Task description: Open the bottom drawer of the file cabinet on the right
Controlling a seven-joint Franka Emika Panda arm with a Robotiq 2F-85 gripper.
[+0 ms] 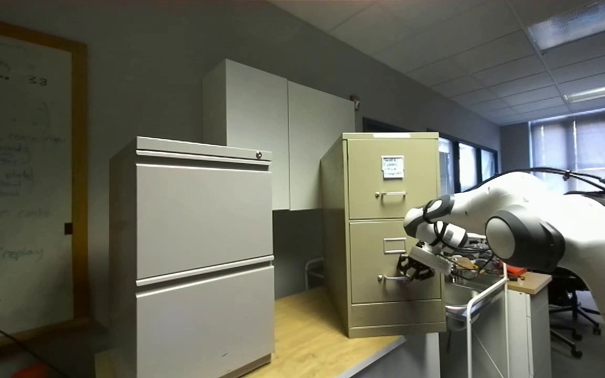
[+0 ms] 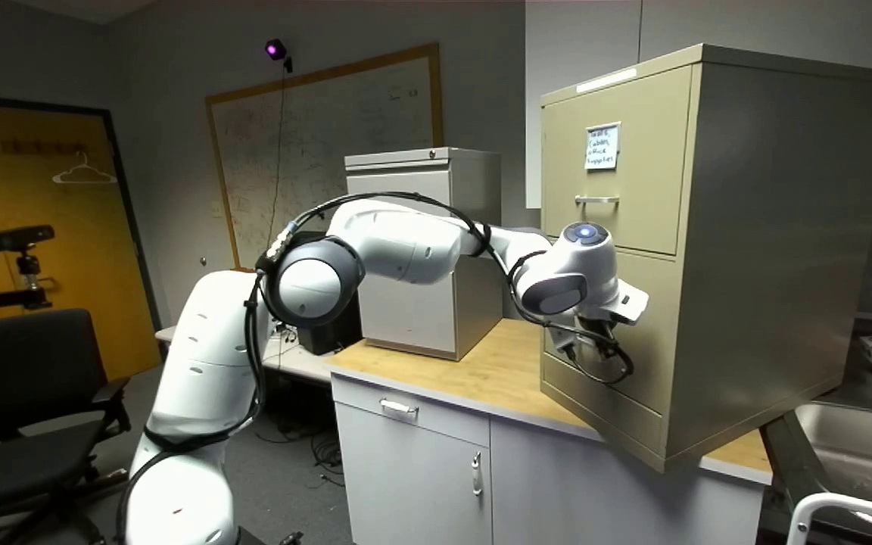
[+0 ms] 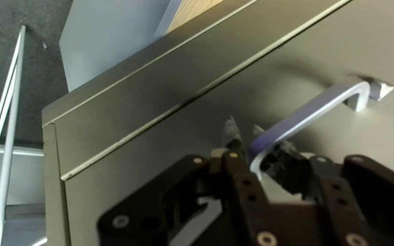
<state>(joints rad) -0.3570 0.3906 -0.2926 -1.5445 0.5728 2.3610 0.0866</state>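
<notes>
Nearest the wrist camera sits a black metal two-fingered gripper [image 3: 253, 147], its fingers [image 3: 250, 189] astride a silver bow-shaped metal handle [image 3: 306, 116]. One finger stands on the lower side of the bar and its mate on the upper side, a placement that I judge suits a pinch across the bar before a pull. Fingers and bar overlap from this angle, so I cannot tell whether they squeeze it or merely flank it.

That handle belongs to the plain tan metal bottom drawer [image 1: 386, 262], the lower of two in a tall beige metal file cabinet [image 2: 724, 257]. The drawer's front sits flush, so the opening is yet to be done. The cabinet's front corner juts past the edge of a light wooden countertop [image 2: 504, 367], probably set so to give the drawer free room ahead and bring it within the robot's reach.

The drawer faces outward, and its long axis should run back into the cabinet's depth. The handle's long axis lies level across the front; it slants in the wrist view because the wrist is turned. The gripper is at the end away from a small silver tab [image 3: 381, 90], so an off-centre pull might twist the drawer a little.
</notes>
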